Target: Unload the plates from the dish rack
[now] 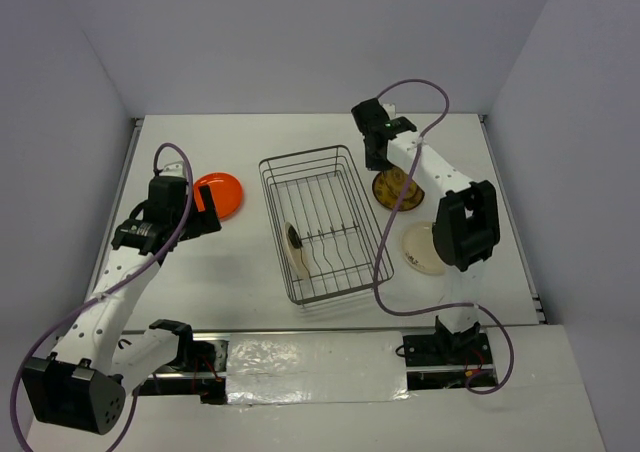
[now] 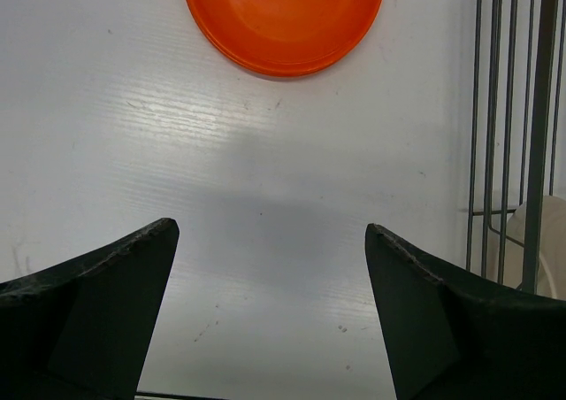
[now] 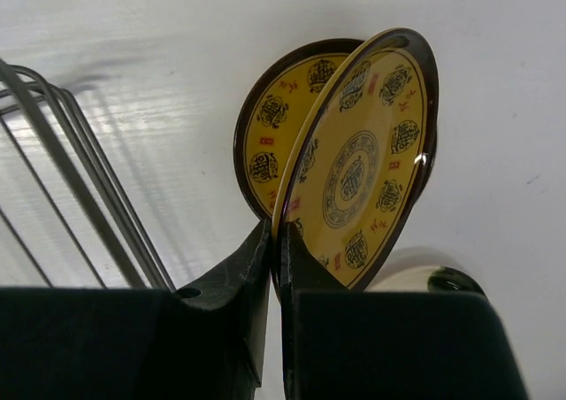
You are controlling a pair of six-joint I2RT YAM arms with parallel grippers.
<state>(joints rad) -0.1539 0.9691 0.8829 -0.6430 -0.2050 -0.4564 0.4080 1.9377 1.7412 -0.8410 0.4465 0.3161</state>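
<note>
The wire dish rack [image 1: 325, 172] stands mid-table with one cream plate [image 1: 296, 249] upright in its near left end. My right gripper [image 3: 276, 232] is shut on the rim of a mustard-yellow patterned plate [image 3: 363, 161] and holds it tilted over another mustard plate [image 3: 265, 126] lying right of the rack [image 3: 62, 161]; both show as one in the top view [image 1: 392, 188]. A cream plate [image 1: 422, 249] lies nearer. My left gripper [image 2: 270, 232] is open and empty over bare table, near an orange plate [image 2: 283, 15], also in the top view [image 1: 222, 194].
The rack's wire side [image 2: 504, 126] stands at the right edge of the left wrist view, with a cream plate [image 2: 544, 250] behind it. White walls close the table at back and sides. Purple cables loop over both arms.
</note>
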